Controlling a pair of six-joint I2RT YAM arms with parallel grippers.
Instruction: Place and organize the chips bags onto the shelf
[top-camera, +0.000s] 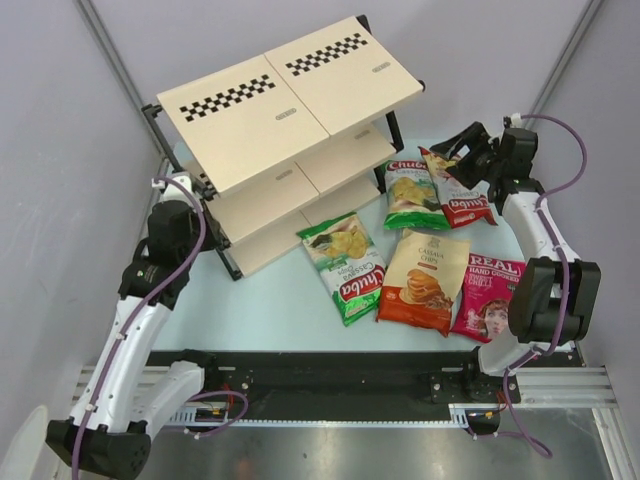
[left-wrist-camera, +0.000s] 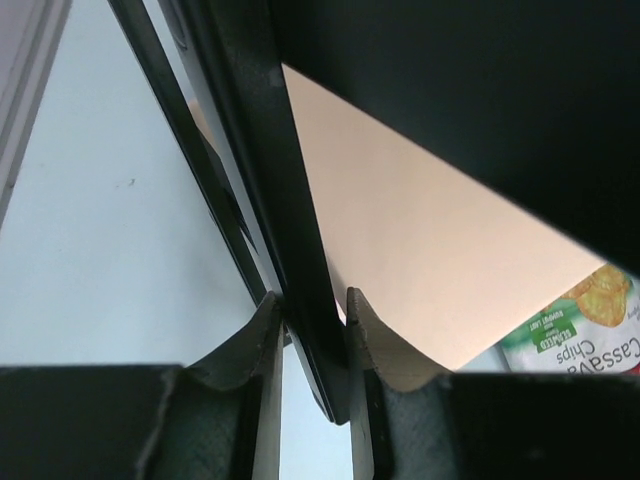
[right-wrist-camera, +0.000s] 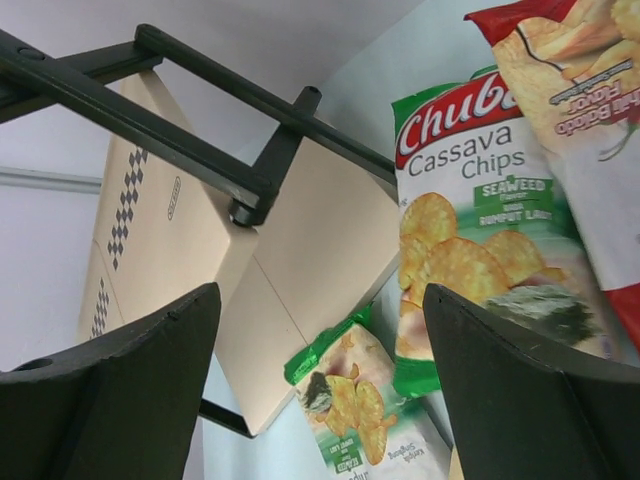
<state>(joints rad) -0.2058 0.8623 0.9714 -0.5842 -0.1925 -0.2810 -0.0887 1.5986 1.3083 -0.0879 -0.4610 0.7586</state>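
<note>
The shelf (top-camera: 290, 85) stands at the back left, its boards bare. My left gripper (top-camera: 183, 183) is shut on a black tube (left-wrist-camera: 290, 200) of the shelf's frame at its left end, with a beige board (left-wrist-camera: 420, 260) just beyond. Five chips bags lie on the table. They are a green Chuba (top-camera: 345, 265) by the shelf's foot, a second Chuba (top-camera: 412, 190), a red-and-white bag (top-camera: 455, 190), an orange cassava bag (top-camera: 425, 280) and a magenta bag (top-camera: 487, 295). My right gripper (top-camera: 455, 145) is open and empty above the red-and-white bag (right-wrist-camera: 580, 80) and the second Chuba (right-wrist-camera: 470, 200).
The pale blue table top (top-camera: 260, 300) ends at a black rail (top-camera: 330, 375) by the arm bases. Grey walls close in on the left, back and right. The shelf's black frame (right-wrist-camera: 200, 140) stands close in front of my right gripper (right-wrist-camera: 320, 295).
</note>
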